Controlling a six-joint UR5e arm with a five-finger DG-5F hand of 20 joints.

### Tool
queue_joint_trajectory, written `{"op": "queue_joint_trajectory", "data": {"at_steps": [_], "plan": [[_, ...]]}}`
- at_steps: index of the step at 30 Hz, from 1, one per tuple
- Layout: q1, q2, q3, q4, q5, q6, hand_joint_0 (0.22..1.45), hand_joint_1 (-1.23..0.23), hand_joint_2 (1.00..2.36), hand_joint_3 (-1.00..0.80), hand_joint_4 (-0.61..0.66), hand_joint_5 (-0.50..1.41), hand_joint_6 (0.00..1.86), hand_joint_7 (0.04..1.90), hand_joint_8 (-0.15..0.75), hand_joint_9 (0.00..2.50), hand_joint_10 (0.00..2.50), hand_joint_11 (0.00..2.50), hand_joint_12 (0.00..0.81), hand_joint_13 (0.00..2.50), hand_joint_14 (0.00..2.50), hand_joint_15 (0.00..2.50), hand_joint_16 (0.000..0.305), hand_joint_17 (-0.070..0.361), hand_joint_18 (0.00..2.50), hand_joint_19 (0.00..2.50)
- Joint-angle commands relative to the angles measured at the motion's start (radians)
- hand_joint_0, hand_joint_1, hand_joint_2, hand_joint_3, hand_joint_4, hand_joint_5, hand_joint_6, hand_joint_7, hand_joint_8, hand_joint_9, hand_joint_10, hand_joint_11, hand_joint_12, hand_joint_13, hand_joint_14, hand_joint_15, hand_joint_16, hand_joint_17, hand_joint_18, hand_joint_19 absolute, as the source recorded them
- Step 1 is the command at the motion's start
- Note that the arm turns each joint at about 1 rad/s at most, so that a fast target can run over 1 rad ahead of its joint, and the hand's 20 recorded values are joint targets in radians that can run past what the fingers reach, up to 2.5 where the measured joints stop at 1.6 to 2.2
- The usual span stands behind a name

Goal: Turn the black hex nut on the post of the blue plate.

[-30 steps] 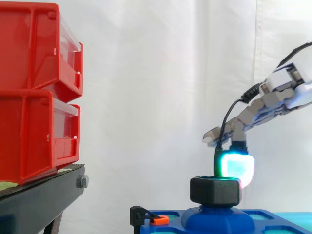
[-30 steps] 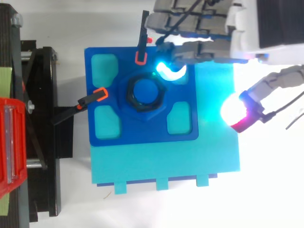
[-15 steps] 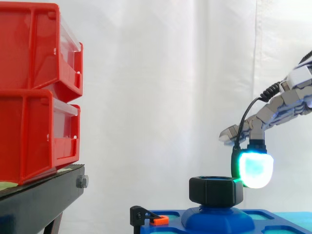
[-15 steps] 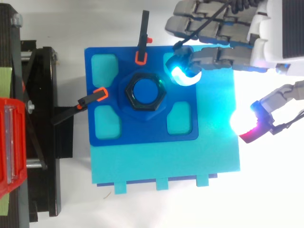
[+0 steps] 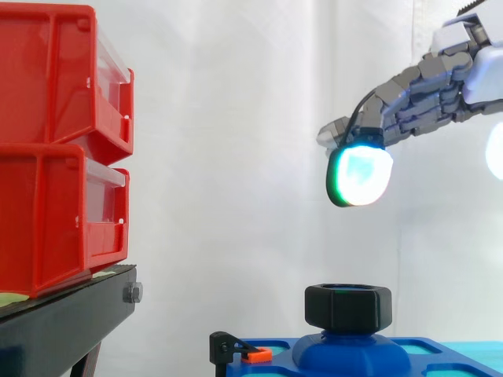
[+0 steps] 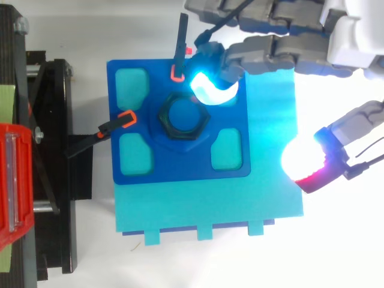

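Note:
The black hex nut (image 5: 347,307) (image 6: 183,116) sits on the blue post at the middle of the blue plate (image 6: 180,162). My hand (image 5: 428,90) (image 6: 282,30) hovers well above the nut and to its right, touching nothing. Its fingers reach out nearly straight, and a cyan-glowing fingertip (image 5: 359,174) (image 6: 211,84) hangs over the plate's far right part. The thumb's white and red glowing pad (image 6: 309,162) stands apart over the light blue base. The hand is open with nothing in it.
Two black clamps with orange tips (image 6: 125,120) (image 6: 178,66) hold the blue plate on a light blue base (image 6: 240,204). Stacked red bins (image 5: 59,141) rest on a black stand (image 5: 71,322) at the left. A white curtain hangs behind.
The hand has risen from beside the nut's top to well above it. Its glowing fingertip has shifted left, toward the nut. The nut has kept its place on the post.

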Motion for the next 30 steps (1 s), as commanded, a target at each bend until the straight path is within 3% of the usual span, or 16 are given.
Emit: {"op": "queue_joint_trajectory", "data": {"at_steps": [1,8,14,20,25,30], "plan": [[0.002,-0.018,0.002,0.054,0.0,-0.001,0.41,-0.83,1.0,-0.5,0.11,-0.3,0.5,0.71,0.142,0.0,0.0,0.0,0.32,0.0,0.0,0.0,0.047,0.107,0.0,0.0],[0.002,-0.084,0.005,0.124,-0.017,0.011,0.41,-0.8,1.0,-0.5,0.11,-0.3,0.5,0.71,0.147,0.0,0.0,0.0,0.322,0.0,0.0,0.0,0.048,0.109,0.0,0.0],[0.006,-0.086,-0.008,0.192,-0.023,0.005,0.41,-0.78,1.0,-0.5,0.11,-0.3,0.5,0.71,0.148,0.0,0.0,0.0,0.324,0.0,0.0,0.0,0.048,0.109,0.0,0.0],[0.011,-0.086,-0.024,0.201,-0.02,-0.001,0.41,-0.78,1.0,-0.5,0.11,-0.3,0.5,0.71,0.148,0.0,0.0,0.0,0.324,0.0,0.0,0.0,0.049,0.109,0.0,0.0],[0.016,-0.086,-0.068,0.292,-0.025,-0.012,0.41,-0.79,1.0,-0.5,0.11,-0.3,0.5,0.71,0.145,0.0,0.0,0.0,0.319,0.0,0.0,0.0,0.048,0.108,0.0,0.0],[0.009,-0.086,-0.076,0.296,-0.025,-0.013,0.42,-0.82,1.0,-0.5,0.1,-0.3,0.5,0.71,0.141,0.0,0.0,0.0,0.317,0.0,0.0,0.0,0.047,0.106,0.0,0.0]]}}
